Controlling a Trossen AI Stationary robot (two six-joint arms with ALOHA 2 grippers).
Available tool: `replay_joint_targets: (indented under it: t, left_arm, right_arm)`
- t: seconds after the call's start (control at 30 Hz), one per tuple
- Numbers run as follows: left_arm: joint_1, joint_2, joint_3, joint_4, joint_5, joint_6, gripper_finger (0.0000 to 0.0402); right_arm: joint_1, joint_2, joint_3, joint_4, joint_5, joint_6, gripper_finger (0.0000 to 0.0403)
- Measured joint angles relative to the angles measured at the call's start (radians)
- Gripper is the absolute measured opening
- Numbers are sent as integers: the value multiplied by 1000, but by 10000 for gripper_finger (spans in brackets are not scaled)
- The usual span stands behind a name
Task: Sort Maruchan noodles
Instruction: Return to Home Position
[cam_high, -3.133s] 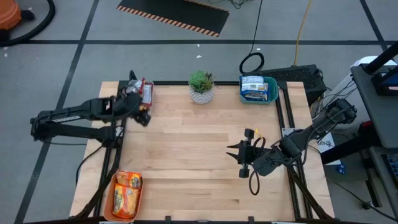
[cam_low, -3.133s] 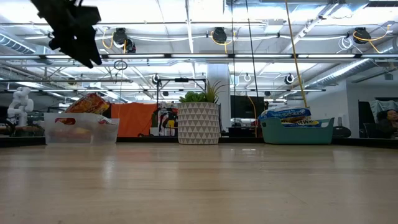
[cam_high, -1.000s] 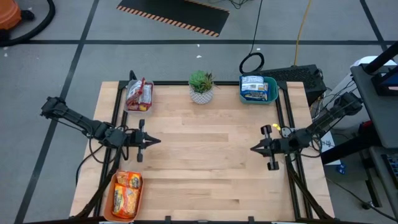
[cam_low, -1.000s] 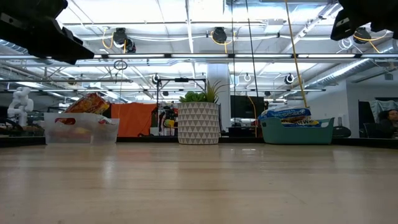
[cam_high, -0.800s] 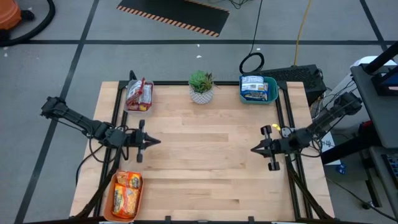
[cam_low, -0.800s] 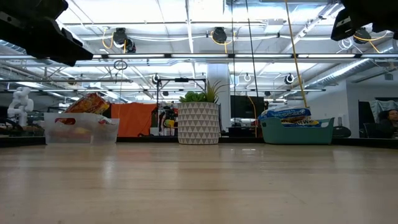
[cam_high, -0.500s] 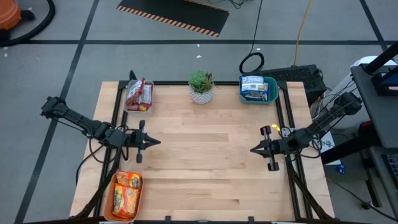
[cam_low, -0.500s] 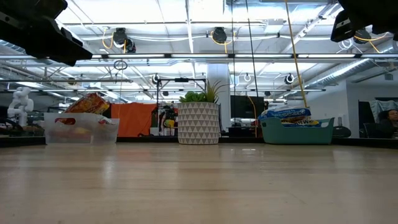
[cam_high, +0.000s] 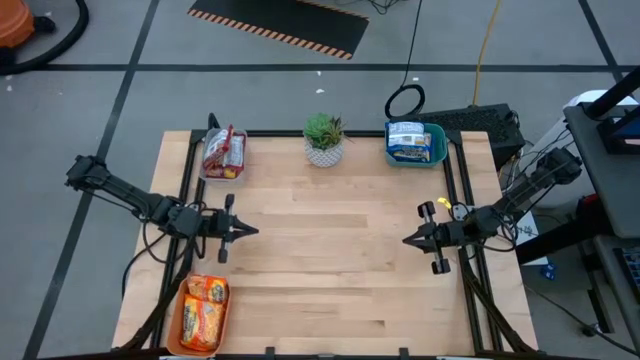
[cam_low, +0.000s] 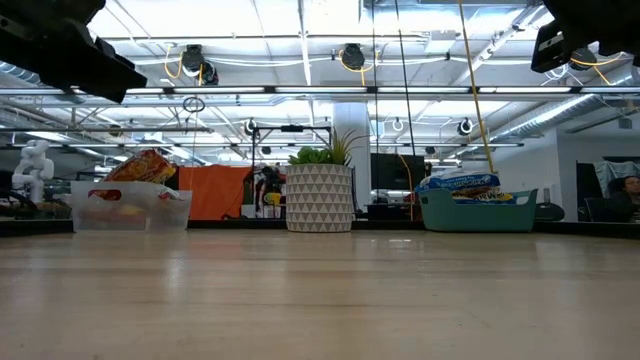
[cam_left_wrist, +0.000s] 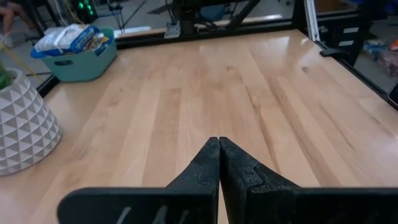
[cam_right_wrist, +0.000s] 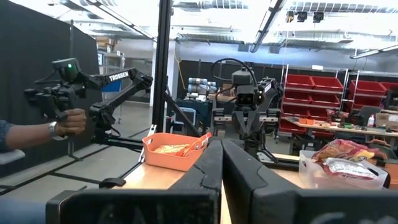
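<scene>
The left gripper (cam_high: 240, 229) is held shut, its fingers (cam_left_wrist: 208, 165) pressed together with nothing between them, above the left side of the table (cam_high: 330, 260). At the far left corner, red-silver packets (cam_high: 224, 150) are piled in the clear tray (cam_high: 207, 170); at the near left corner, orange-yellow packets (cam_high: 205, 310) are laid in the orange tray (cam_high: 183, 318). A potted plant (cam_high: 324, 138) is set at the far edge, and blue-white packets (cam_high: 407, 140) are heaped in the teal tray (cam_high: 438, 150) to its right. The right gripper (cam_high: 408, 240) is likewise closed and empty near the right edge. The wrapper print cannot be read; "TROSSEN" is lettered on an arm (cam_right_wrist: 117, 77) seen in the right wrist view, beside a person's hand (cam_right_wrist: 68, 121). Three seconds earlier the left gripper was placed over the clear tray and the right one farther inward; both have been drawn back.
</scene>
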Motion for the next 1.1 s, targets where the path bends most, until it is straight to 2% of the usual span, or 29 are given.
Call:
replay_joint_targets:
  t: [0.1, 0.27, 0.5, 0.7, 0.83, 1.1]
  left_arm:
    - [0, 0, -51, 91, 6, 33, 5]
    - [16, 0, -256, 442, 20, 105, 5]
    - [48, -1, -249, 446, 89, 122, 5]
    - [49, -31, -252, 434, 96, 147, 5]
    - [49, -115, -259, 403, 96, 159, 5]
    - [49, -351, -259, 233, 110, 185, 5]
  right_arm:
    - [0, 0, 0, 1, 0, 0, 0]
    - [0, 0, 0, 0, 0, 0, 0]
    - [0, 0, 0, -1, 0, 0, 0]
    - [0, 0, 0, -14, 0, 0, 0]
    - [0, 0, 0, -71, 0, 18, 0]
    - [0, 0, 0, -163, -3, 191, 0]
